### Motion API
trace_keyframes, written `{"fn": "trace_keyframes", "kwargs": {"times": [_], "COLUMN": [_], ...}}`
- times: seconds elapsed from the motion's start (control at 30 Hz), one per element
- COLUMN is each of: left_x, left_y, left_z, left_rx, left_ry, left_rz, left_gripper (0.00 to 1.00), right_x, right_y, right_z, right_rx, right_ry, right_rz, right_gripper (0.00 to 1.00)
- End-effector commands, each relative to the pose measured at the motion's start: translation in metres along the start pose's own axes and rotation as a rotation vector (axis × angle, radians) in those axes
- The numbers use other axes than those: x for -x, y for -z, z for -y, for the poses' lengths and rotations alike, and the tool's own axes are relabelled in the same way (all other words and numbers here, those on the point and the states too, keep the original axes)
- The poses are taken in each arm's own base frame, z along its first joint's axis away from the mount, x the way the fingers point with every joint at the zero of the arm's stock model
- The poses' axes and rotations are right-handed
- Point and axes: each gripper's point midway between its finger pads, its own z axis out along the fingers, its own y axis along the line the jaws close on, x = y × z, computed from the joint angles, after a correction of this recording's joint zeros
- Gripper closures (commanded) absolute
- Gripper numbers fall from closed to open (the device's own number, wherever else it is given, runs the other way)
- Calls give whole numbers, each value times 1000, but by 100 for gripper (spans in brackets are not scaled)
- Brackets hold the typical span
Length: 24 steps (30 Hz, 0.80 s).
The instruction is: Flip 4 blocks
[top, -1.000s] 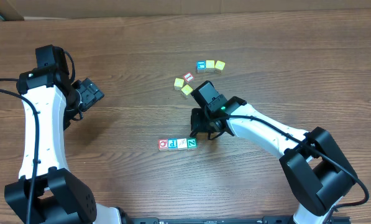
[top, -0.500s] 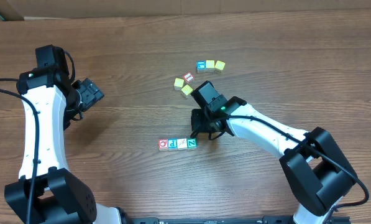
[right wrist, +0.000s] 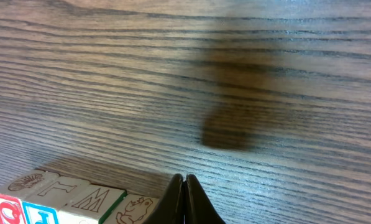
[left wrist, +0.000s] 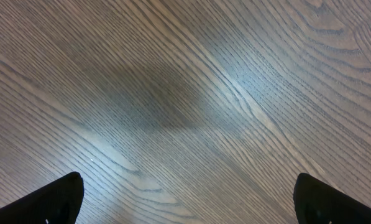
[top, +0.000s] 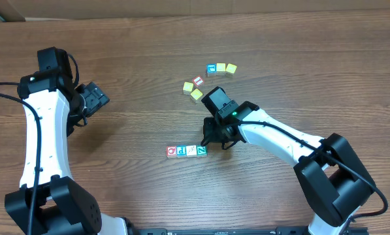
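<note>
Row of four blocks [top: 187, 151] side by side on the desk [top: 129, 52]; right gripper [right wrist: 185, 196] clenched, empty, just beside the green end; left gripper [left wrist: 188, 199] released wide, well apart

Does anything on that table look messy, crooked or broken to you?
Nothing looks damaged or spilled. The four small wooden letter cubes sit in a tidy, touching row near the front. Farther back, the loose yellow, red-faced and blue-faced cubes are less orderly: three lie scattered and turned askew, while three form a short line.
</note>
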Motion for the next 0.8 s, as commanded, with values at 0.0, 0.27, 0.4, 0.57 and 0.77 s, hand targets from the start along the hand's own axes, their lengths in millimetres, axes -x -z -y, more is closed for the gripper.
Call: {"fn": "trace_keyframes", "kwargs": {"times": [0.0, 0.27, 0.4, 0.57, 0.77], "left_x": [1, 1, 1, 1, 1], "left_y": [1, 1, 1, 1, 1], "left_z": [1, 1, 1, 1, 1], "left_rx": [-3, -3, -4, -3, -3], "left_ry": [-16, -16, -16, -16, -16], "left_rz": [3, 3, 3, 3, 3], "left_gripper": [0, 0, 0, 0, 0], "right_x": [-1, -2, -2, -2, -2], "right_y": [2, 1, 1, 1, 1], "right_z": [0, 1, 1, 1, 1], "right_rx": [-10, -13, -13, -13, -13], "right_ry": [14, 38, 38, 38, 38], "right_rz": [7, 2, 2, 3, 3], "right_gripper": [96, 96, 96, 94, 92]}}
